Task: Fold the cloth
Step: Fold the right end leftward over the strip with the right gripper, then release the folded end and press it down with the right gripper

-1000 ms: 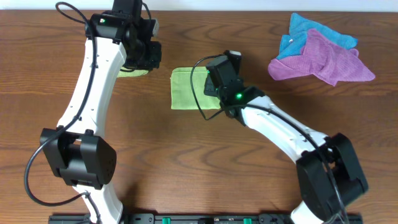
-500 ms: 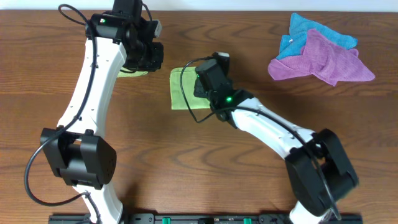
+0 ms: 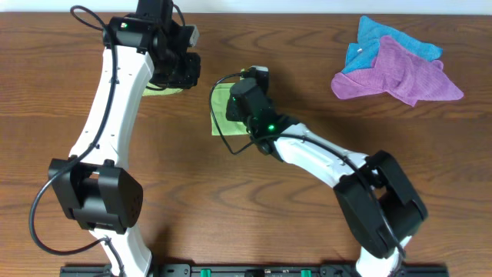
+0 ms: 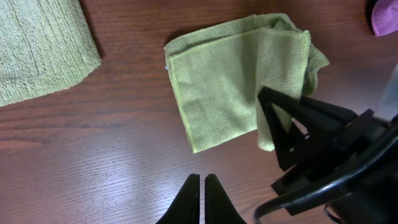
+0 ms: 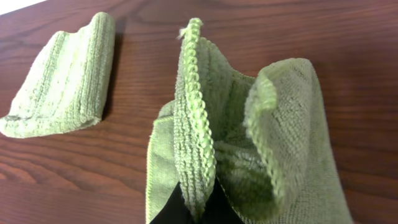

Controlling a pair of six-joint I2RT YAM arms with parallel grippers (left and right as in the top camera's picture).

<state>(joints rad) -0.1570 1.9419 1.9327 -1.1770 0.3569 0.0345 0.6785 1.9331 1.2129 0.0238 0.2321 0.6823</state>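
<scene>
The cloth (image 3: pixel 220 117) is a light yellow-green towel lying partly folded at the table's middle. My right gripper (image 3: pixel 240 103) sits over its right part. In the right wrist view the right gripper (image 5: pixel 199 206) is shut on a raised edge of the cloth (image 5: pixel 283 130), which stands up in a fold above the lower layer. In the left wrist view the cloth (image 4: pixel 224 81) lies flat with the lifted edge at its right. My left gripper (image 4: pixel 202 190) is shut and empty, above bare wood beside the cloth. In the overhead view the left gripper (image 3: pixel 184 71) is left of the cloth.
Another green cloth, folded small (image 3: pixel 163 89), lies under the left arm; it also shows in the left wrist view (image 4: pixel 37 50) and the right wrist view (image 5: pixel 62 81). A purple cloth (image 3: pixel 400 73) and a blue cloth (image 3: pixel 384 35) lie at the back right.
My right gripper has moved left across the cloth, carrying its right edge over the lower layer. Less of the cloth shows from above. The left arm has barely moved.
</scene>
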